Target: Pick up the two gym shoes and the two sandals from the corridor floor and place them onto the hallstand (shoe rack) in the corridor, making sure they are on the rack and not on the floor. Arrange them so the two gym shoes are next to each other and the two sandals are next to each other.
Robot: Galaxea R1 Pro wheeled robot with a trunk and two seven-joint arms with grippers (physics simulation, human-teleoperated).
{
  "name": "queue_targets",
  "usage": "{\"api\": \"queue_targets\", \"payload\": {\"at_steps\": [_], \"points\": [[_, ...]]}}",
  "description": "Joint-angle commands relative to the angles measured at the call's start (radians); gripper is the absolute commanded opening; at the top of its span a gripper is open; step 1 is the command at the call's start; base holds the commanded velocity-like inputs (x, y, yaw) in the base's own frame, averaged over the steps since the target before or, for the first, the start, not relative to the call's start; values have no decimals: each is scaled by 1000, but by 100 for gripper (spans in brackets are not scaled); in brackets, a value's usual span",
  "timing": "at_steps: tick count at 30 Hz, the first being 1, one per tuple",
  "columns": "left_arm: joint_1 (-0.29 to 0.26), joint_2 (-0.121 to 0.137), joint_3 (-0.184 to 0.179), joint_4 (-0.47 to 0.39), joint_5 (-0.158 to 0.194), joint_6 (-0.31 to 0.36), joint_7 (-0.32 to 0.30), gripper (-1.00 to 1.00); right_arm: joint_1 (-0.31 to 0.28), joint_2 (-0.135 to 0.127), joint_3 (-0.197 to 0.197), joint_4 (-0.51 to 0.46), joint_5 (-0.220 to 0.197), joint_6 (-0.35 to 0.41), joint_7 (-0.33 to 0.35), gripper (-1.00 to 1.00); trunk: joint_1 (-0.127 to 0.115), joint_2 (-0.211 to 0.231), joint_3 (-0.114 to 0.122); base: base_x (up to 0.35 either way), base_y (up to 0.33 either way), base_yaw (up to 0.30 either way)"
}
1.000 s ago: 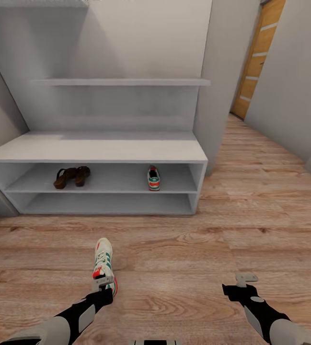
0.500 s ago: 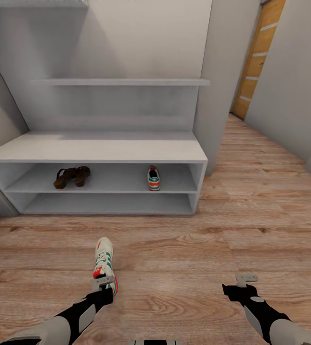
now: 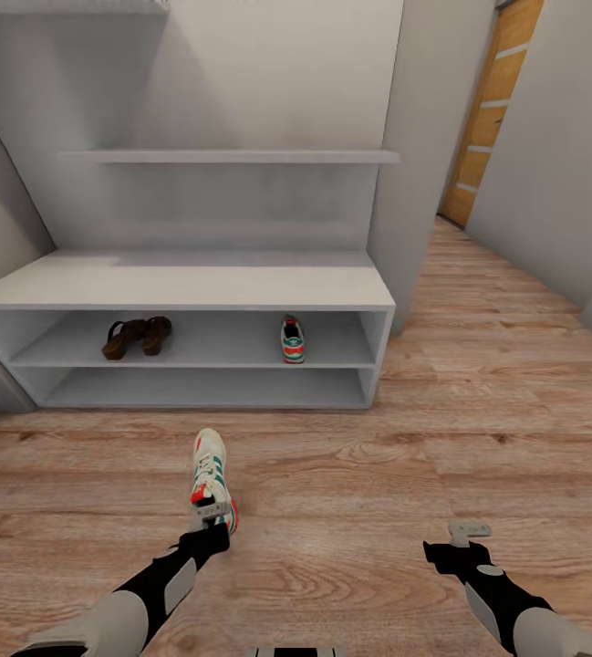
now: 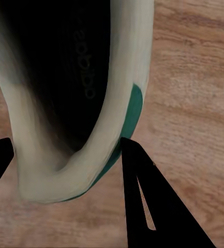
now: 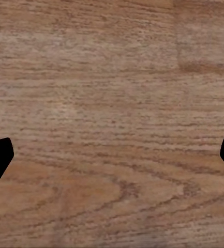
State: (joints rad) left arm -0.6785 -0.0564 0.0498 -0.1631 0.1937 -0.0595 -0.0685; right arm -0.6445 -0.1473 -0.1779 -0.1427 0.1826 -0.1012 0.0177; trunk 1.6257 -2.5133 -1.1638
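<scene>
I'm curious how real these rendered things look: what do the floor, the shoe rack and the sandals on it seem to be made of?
The corridor floor looks like matte wood-plank laminate, with visible grain and plank seams. The shoe rack seems to be painted or laminated board: flat, pale grey, no grain. The sandals look like dark brown leather, though they are too small to be sure.

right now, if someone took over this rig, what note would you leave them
Left pincer: shut on the heel of the second gym shoe, over the corridor floor in front of the hallstand; whether the shoe is lifted is unclear.
Right pincer: open, empty, over bare floor.
Done: both sandals sit side by side on the upper open shelf, left end; the first gym shoe is on that shelf, toward the right.
Left: carry the held shoe to the shelf, set it right beside the first gym shoe, release.
</scene>
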Motion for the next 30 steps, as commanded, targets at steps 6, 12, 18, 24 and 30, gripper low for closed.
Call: {"api": "queue_targets", "payload": {"at_steps": [6, 12, 18, 24, 30], "points": [[0, -64, -12, -234, -8, 184, 5, -100, 0, 0, 0, 0, 1, 0, -1, 100, 0, 0, 0, 0, 0, 0], [-1, -95, -15, -767, -15, 709, 187, -100, 0, -6, 2, -1, 3, 0, -3, 100, 0, 0, 0, 0, 0, 0], [-1, -98, -14, -1024, -13, 982, 359, -100, 0, -22, 3, -1, 29, 0, -4, 100, 0, 0, 0, 0, 0, 0], [-1, -99, -33, -1092, -13, 1042, 390, -100, 0, -54, 3, -2, 101, 4, -57, 100, 0, 0, 0, 0, 0, 0], [-1, -103, -204, -1043, -12, 1052, 394, -100, 0, -73, 3, -1, 126, 4, -113, 100, 0, 0, 0, 0, 0, 0]]}}
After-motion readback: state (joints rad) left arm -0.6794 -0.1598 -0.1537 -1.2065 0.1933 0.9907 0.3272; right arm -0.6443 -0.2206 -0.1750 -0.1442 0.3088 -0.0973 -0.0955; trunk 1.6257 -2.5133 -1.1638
